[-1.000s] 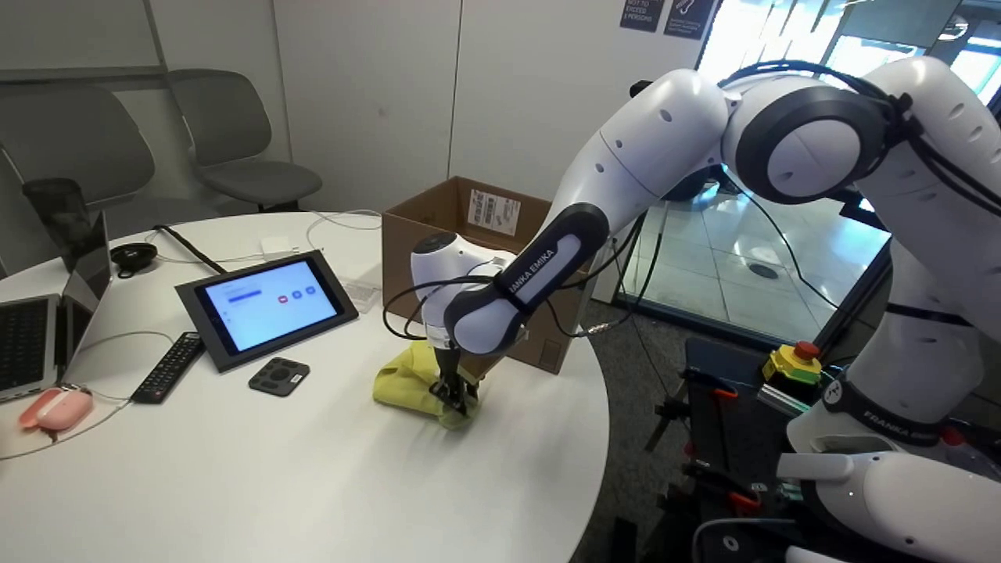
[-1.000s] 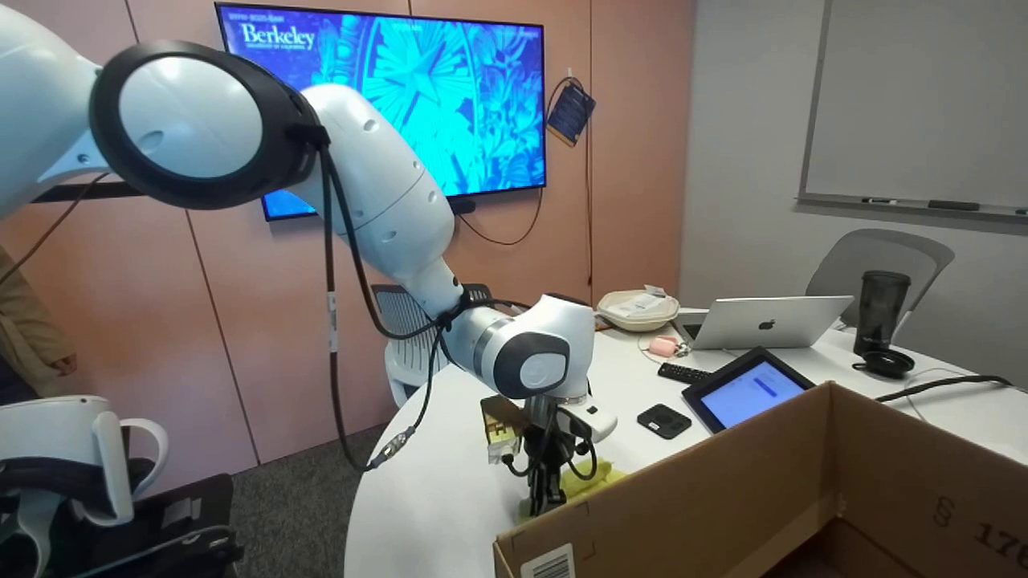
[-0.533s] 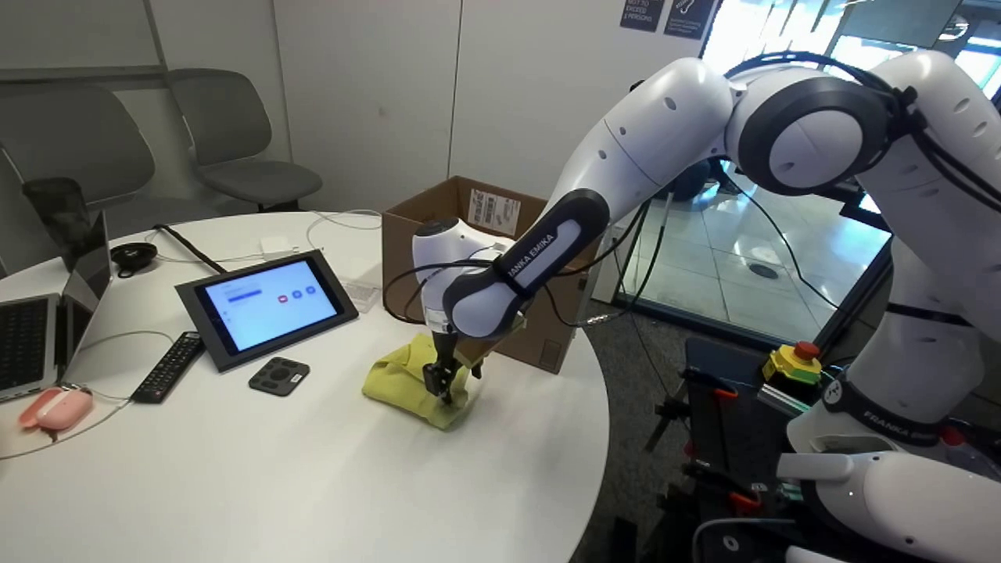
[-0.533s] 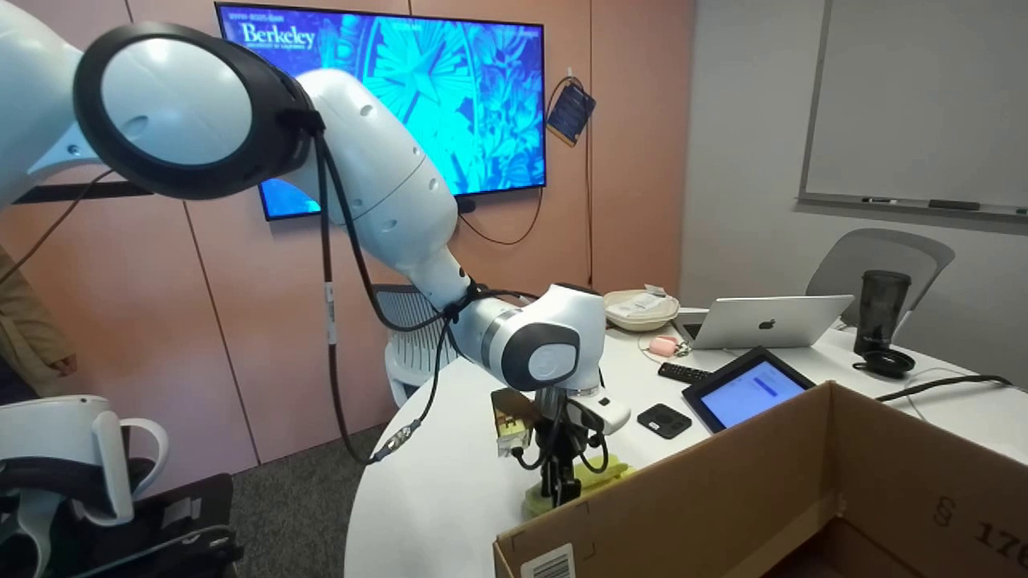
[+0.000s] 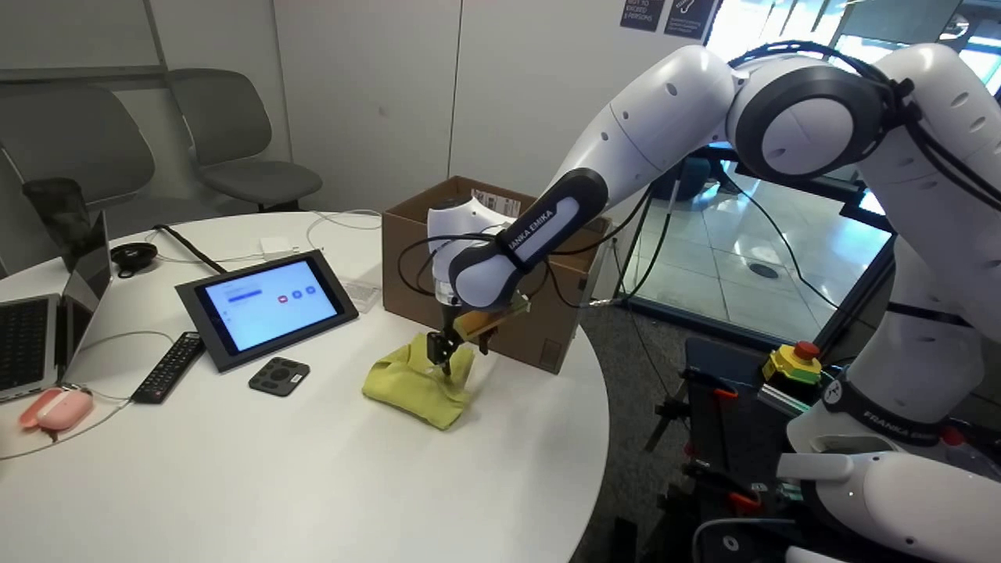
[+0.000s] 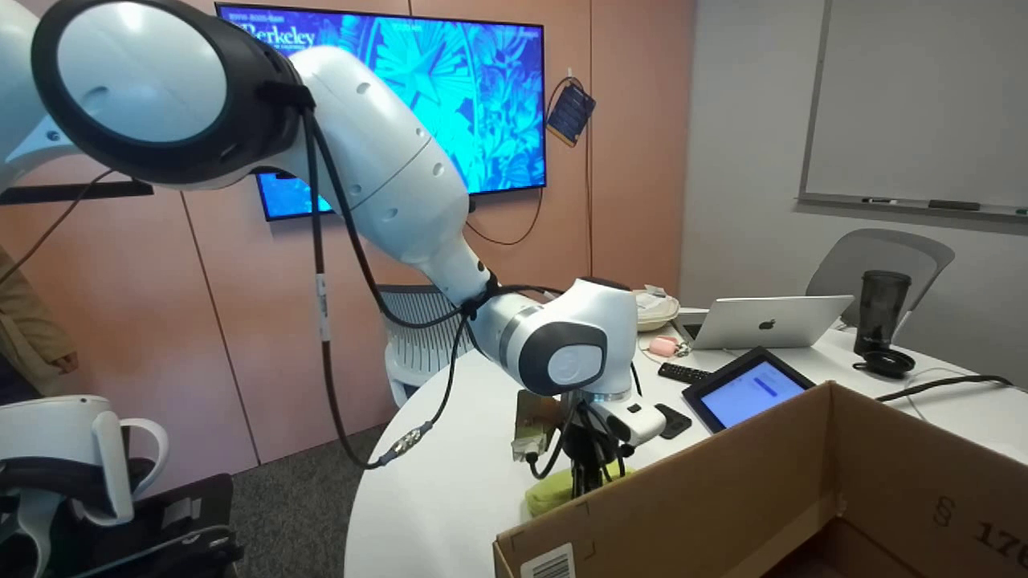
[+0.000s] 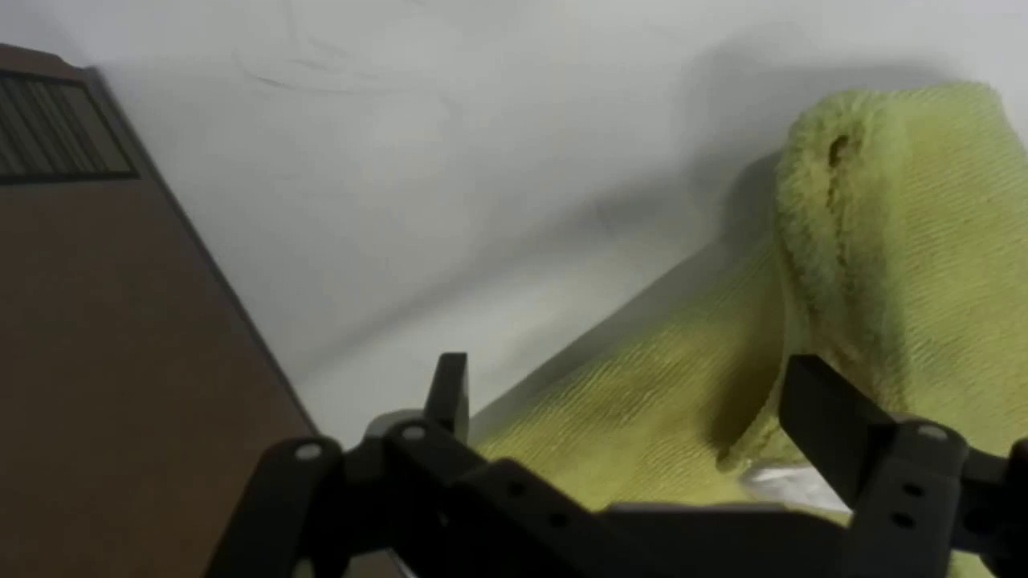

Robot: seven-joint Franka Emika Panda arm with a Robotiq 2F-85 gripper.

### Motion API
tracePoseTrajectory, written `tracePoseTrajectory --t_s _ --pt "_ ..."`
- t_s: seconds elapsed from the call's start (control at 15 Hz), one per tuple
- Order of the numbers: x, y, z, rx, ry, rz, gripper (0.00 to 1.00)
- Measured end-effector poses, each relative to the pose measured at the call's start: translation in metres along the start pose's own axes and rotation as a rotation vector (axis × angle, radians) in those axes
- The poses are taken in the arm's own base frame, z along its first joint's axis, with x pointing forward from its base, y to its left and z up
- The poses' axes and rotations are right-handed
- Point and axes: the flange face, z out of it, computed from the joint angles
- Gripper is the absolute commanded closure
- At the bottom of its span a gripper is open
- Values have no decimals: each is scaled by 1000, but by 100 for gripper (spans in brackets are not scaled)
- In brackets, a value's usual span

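Observation:
A folded yellow-green cloth (image 5: 414, 395) lies on the white table, seen in both exterior views; the box partly hides the cloth (image 6: 552, 491) in one of them. My gripper (image 5: 465, 361) hangs above the cloth's side toward the cardboard box. In the wrist view my gripper (image 7: 628, 365) is open, its fingers far apart with nothing held between them. Beneath the jaws the cloth (image 7: 956, 209) shows a raised fold at the right and a flatter layer between the fingers. A small whitish patch (image 7: 791, 484) shows by the right finger; I cannot tell what it is.
An open cardboard box (image 5: 539, 336) stands close behind the gripper, its wall (image 7: 120, 345) at left in the wrist view. On the table (image 5: 313, 485) are a tablet (image 5: 270, 301), a black pad (image 5: 279, 376), a remote (image 5: 166, 367), a laptop (image 6: 783, 321) and a pink case (image 5: 59, 409).
The gripper has opened and let go of the cloth, then risen and shifted toward the box. The cloth stays on the table, now spread a little flatter.

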Motion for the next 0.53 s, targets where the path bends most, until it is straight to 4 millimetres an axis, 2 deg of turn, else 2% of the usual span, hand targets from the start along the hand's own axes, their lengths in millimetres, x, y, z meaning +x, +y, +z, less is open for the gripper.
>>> tracePoseTrajectory --t_s 0.27,0.53 --pt "13 20 10 67 -6 172 0" --pt "19 28 30 123 9 327 0"
